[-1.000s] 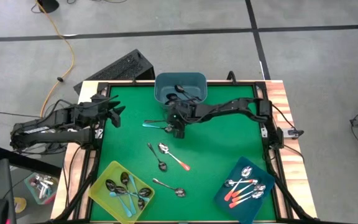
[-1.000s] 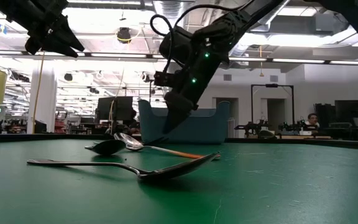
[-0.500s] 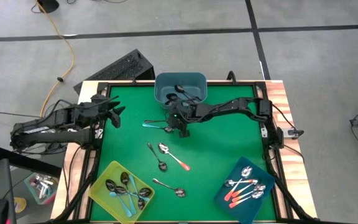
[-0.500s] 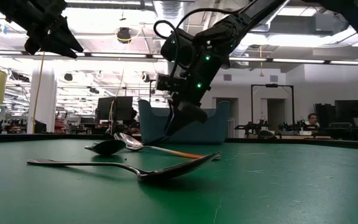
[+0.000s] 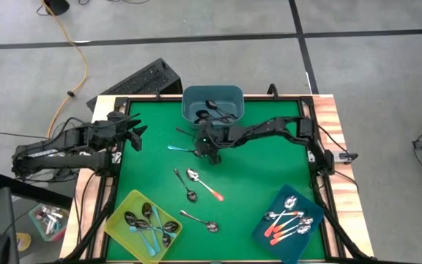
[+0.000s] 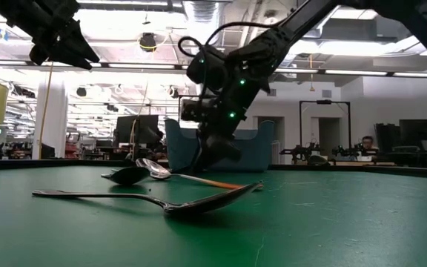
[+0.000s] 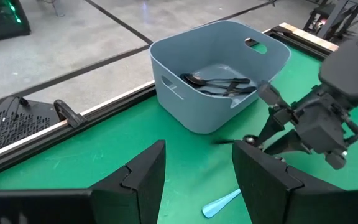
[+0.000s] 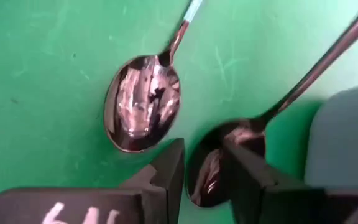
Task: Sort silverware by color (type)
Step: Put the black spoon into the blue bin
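Two spoons lie side by side on the green mat in front of the grey-blue bin [image 5: 212, 103]. One has a light blue handle [image 5: 178, 148], with its bowl [image 8: 143, 102] up. The other is dark plain metal [image 8: 303, 81]. My right gripper [image 5: 209, 152] points steeply down over them, open. Its fingers stand one over and one beside the dark spoon's bowl [image 8: 211, 163], close to the mat [image 6: 215, 152]. My left gripper [image 5: 139, 132] waits open above the table's left edge, nothing between its fingers [image 7: 197, 168]. My right gripper comes slanting down from the table's right side, with one of its two fingers over the dark spoon's bowl [image 8: 211, 163]. The spoon is tipped, its handle end raised off the mat. I cannot tell whether the fingers touch it.
Three more spoons lie loose mid-mat: an orange-handled one [image 5: 206, 185] and two dark ones [image 5: 185, 185] [image 5: 200, 220]. A yellow bin [image 5: 123, 216] with several spoons stands near left, a dark blue bin [image 5: 310, 238] with several near right. Dark spoons lie inside the grey-blue bin [image 7: 219, 84].
My right gripper has come down toward the mat onto the two spoons in front of the grey-blue bin and has rolled about its own pointing line. The gap between its fingers looks the same.
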Available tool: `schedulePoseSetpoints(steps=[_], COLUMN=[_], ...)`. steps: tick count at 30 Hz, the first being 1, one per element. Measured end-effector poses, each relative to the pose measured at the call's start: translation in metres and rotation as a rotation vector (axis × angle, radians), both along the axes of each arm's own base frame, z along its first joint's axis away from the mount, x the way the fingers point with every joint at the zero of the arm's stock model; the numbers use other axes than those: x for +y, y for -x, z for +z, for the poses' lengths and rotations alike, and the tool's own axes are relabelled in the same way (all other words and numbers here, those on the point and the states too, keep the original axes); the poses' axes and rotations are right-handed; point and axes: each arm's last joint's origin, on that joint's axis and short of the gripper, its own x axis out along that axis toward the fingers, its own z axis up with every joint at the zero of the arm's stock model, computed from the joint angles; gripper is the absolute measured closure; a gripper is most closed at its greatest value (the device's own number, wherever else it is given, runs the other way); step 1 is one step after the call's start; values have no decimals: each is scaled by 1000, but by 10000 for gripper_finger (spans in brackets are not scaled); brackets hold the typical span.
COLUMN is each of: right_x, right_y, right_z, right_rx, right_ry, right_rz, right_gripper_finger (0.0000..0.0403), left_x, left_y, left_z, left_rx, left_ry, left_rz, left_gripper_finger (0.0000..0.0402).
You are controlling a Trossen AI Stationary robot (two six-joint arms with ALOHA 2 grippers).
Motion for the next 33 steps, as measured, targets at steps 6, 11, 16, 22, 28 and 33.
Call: schedulePoseSetpoints(steps=[6, 11, 16, 22, 28, 33], right_x=[4, 9, 15, 34, 57, 52], right_y=[-1, 1, 4, 5, 5, 7], right_z=[-5, -7, -9, -10, 6, 23], right_rx=[10, 21, 42, 54, 21, -34], right_ry=[6, -42, -79, -138, -191, -236], right_rz=[-32, -95, -159, -189, -145, -178], right_gripper_finger=[287, 329, 392, 397, 399, 403], left_x=[0, 0, 0, 0, 0, 0], left_y=[0, 0, 1, 1, 1, 1], left_z=[-1, -1, -1, -1, -1, -1], left_rx=[7, 7, 11, 12, 11, 9], left_ry=[1, 1, -4, 2, 1, 4], left_rz=[0, 1, 10, 15, 17, 19], left_gripper_finger=[232, 232, 232, 232, 232, 232])
